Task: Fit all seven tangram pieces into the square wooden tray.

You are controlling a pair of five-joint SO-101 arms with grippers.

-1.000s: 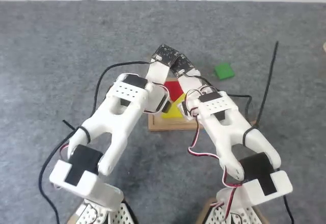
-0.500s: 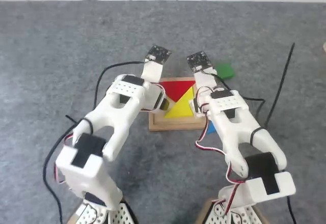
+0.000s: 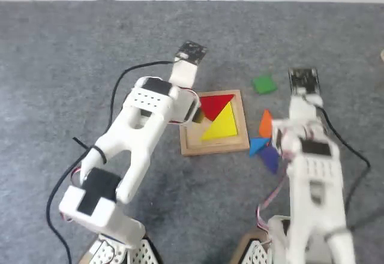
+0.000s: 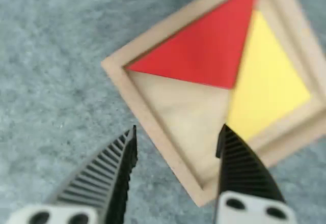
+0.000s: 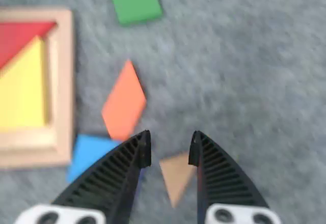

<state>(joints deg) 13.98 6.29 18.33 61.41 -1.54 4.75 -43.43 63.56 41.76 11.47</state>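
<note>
My right gripper (image 5: 169,142) is open, empty, hovering over the tan triangle (image 5: 175,177), which lies between my jaws, tip toward my wrist. Just past it, orange parallelogram (image 5: 125,102), long axis running away from me; blue triangle (image 5: 87,155) beside it. The tray (image 5: 63,81) sits left of them, green square (image 5: 135,1) farthest. My left gripper (image 4: 178,135) is open over the tray.
</note>
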